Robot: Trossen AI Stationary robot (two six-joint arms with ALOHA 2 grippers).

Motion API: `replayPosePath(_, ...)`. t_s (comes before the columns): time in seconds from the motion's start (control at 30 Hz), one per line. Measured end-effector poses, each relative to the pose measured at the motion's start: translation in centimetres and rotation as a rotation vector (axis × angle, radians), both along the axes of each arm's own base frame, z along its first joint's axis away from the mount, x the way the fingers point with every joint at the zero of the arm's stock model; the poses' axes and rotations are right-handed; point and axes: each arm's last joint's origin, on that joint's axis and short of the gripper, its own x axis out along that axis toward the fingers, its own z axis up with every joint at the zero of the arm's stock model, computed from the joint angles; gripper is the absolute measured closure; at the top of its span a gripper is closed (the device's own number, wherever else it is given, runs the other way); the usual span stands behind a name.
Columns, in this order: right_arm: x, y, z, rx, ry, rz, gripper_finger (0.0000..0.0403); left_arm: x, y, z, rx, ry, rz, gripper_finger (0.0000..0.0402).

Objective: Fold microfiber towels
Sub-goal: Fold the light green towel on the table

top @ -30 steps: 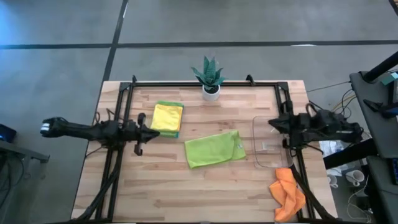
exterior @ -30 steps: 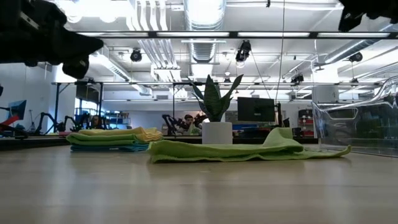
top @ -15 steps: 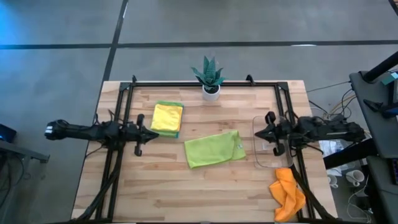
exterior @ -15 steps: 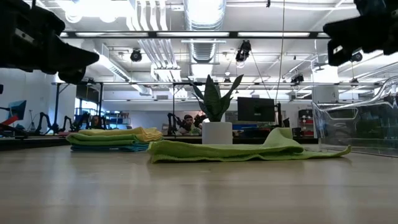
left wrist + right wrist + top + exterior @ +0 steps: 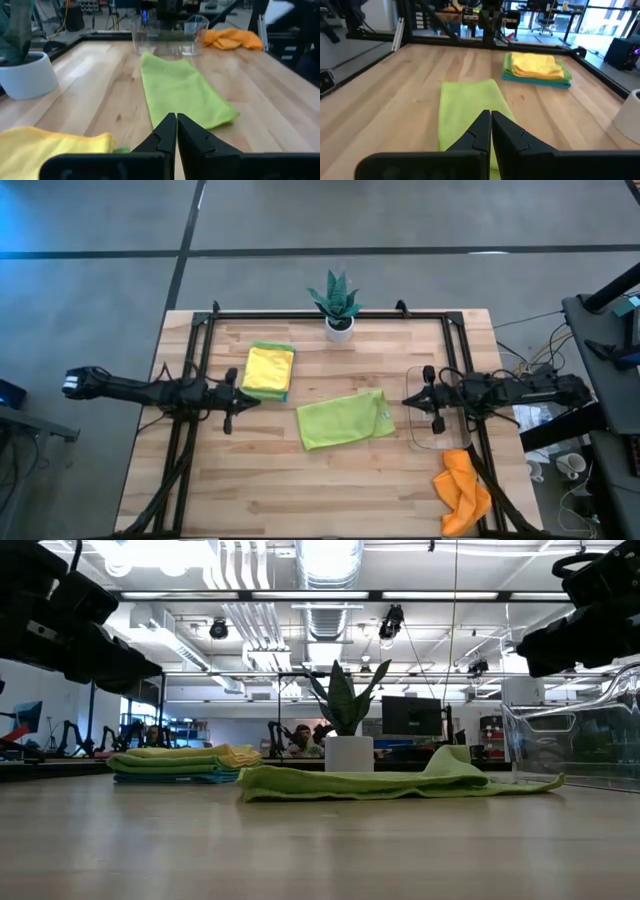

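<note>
Both grippers are up off the surface with fingers pressed together, holding nothing. Left gripper hangs just beside the finished stack, on the side away from the potted plant. Right gripper sits over the clear plastic tray, pointing at the lime green towel.

That lime green towel is the one in play. It lies between the two grippers, roughly in the middle of the surface, already folded once by the look of it, a bit skewed, with a ridge bunched up at the tray end in the low view. The stack shows yellow on top, green under it, and a blue edge at the bottom. The orange towel is crumpled at the surface's corner past the tray, lying wholly on it.

My guess at the step: another fold on the lime one. I'd open the fingers first, come down on the corners at one short end, pinch both layers, and carry them over evenly so the edges line up. Flatten that ridge or it'll fold crooked.

Surface is light wood planks with a black frame. Behind it there's a big open workshop with ceiling ducts, monitors and a person seated far back.
</note>
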Motion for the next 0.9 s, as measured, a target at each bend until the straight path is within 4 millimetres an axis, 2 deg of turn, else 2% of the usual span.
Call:
replayPosePath(0.27,0.1,0.0,0.0,-0.017,0.017,0.003,0.0394,0.2,0.0,-0.6,0.006,0.060,0.000,0.0402)
replayPosePath(0.57,0.1,0.0,0.3,0.156,-0.004,-0.026,0.0394,0.4,0.0,-1.1,0.012,0.112,0.000,0.0401)
replayPosePath(0.9,0.1,0.0,1.5,0.195,-0.032,-0.030,0.0394,0.5,-0.1,-1.7,0.017,0.166,0.000,0.0401)
